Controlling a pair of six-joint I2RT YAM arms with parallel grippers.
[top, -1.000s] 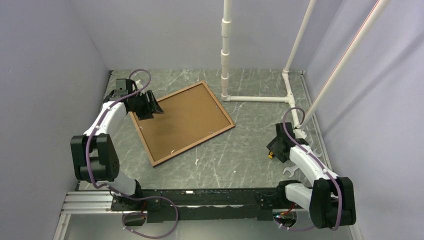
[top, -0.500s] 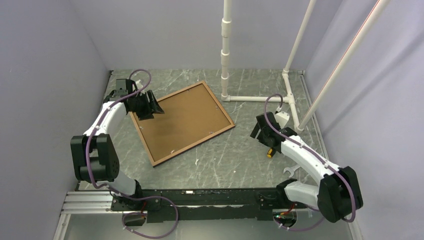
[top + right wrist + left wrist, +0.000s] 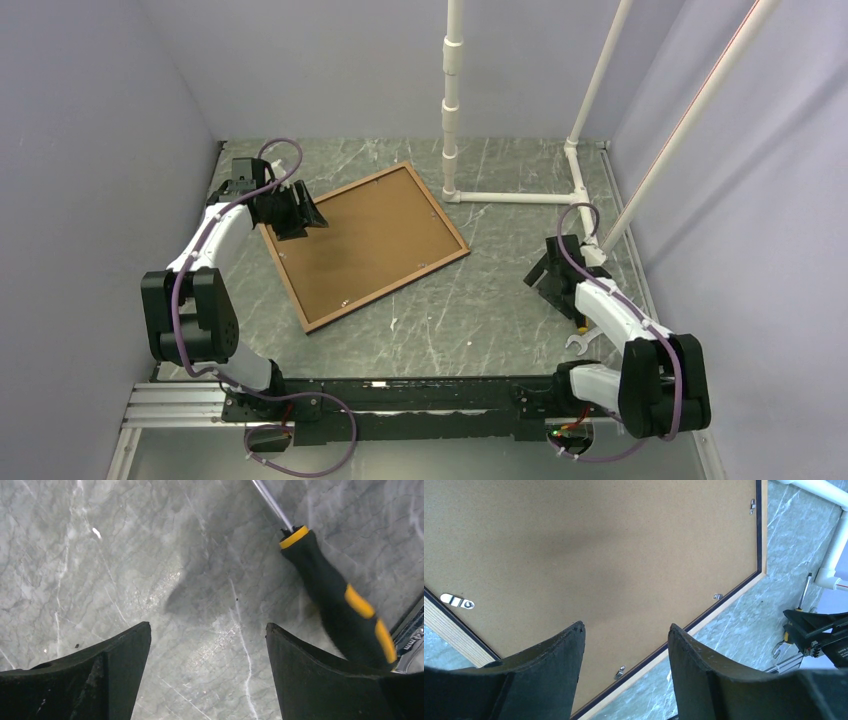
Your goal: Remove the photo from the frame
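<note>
The frame (image 3: pixel 389 291) lies face down on the table, a thin navy line inside a pale wood rim (image 3: pixel 734 591). The photo fills it, and only its brown hardboard back (image 3: pixel 365 240) (image 3: pixel 614 550) shows; the printed side is hidden. Small metal clips (image 3: pixel 456 601) (image 3: pixel 620 671) sit along the rim over the board. My left gripper (image 3: pixel 303 214) (image 3: pixel 626 627) hangs open above the frame's left corner, holding nothing. My right gripper (image 3: pixel 547 276) (image 3: pixel 208 626) stands open over bare table, far right of the frame.
A black and yellow screwdriver (image 3: pixel 335 595) lies on the table just right of my right gripper's fingers. A steel wrench (image 3: pixel 580 343) lies near the right arm. White pipes (image 3: pixel 510 197) run along the table behind, with uprights (image 3: pixel 452 100). Grey walls close in on both sides.
My right arm swung toward the middle of the table and back to the right, and its jaws opened wider. The left arm and the frame have not moved.
</note>
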